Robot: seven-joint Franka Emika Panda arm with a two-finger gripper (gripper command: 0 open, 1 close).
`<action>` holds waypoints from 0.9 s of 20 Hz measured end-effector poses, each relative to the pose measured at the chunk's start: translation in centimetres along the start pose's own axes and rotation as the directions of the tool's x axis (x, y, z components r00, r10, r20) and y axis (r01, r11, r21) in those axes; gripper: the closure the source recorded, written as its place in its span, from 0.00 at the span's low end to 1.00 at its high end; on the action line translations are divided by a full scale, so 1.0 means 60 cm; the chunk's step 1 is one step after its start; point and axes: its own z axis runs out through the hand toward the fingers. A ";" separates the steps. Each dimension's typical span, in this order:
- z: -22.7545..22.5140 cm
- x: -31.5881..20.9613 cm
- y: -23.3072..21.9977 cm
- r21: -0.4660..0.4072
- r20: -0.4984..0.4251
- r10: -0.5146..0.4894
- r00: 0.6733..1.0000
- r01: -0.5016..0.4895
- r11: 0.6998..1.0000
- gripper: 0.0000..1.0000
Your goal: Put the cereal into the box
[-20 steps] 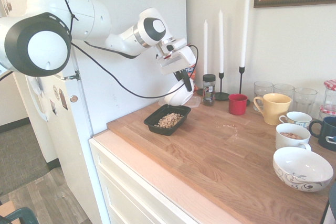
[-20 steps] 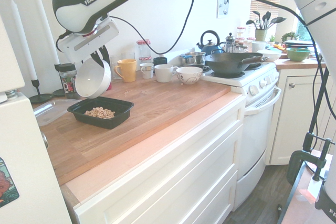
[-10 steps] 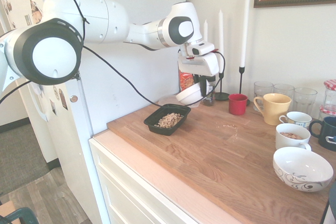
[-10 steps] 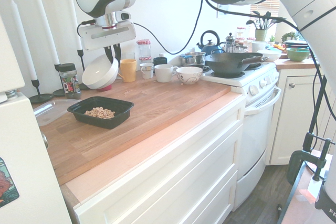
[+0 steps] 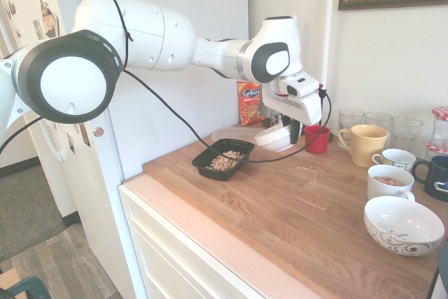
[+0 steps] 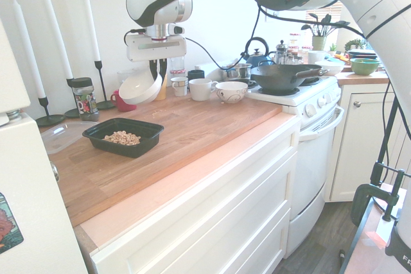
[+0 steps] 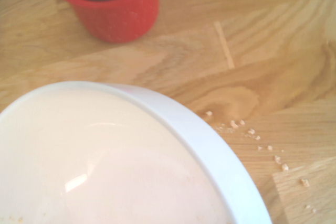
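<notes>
First exterior view: kitchen's wooden counter (image 5: 280, 201) bears crumbs (image 5: 306, 169); jaws clamp a white bowl (image 5: 275, 137)

Home kitchen, stove (image 6: 302, 104), wooden countertop (image 6: 192, 126), mugs (image 5: 363, 143)

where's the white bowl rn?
The white bowl is off the counter, held tilted in the tool. In the first exterior view it hangs between the black box and the red cup.

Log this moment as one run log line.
gripper: shut on white bowl, empty, above counter | cereal: in black tray | crumbs: on counter
</notes>
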 end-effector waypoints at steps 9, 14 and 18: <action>0.084 0.049 0.084 -0.003 0.017 0.059 0.998 -0.059 0.998 1.00; 0.103 0.080 0.121 0.021 0.052 0.099 0.994 -0.100 0.995 1.00; 0.110 0.097 0.139 0.028 0.065 0.122 0.990 -0.124 0.992 1.00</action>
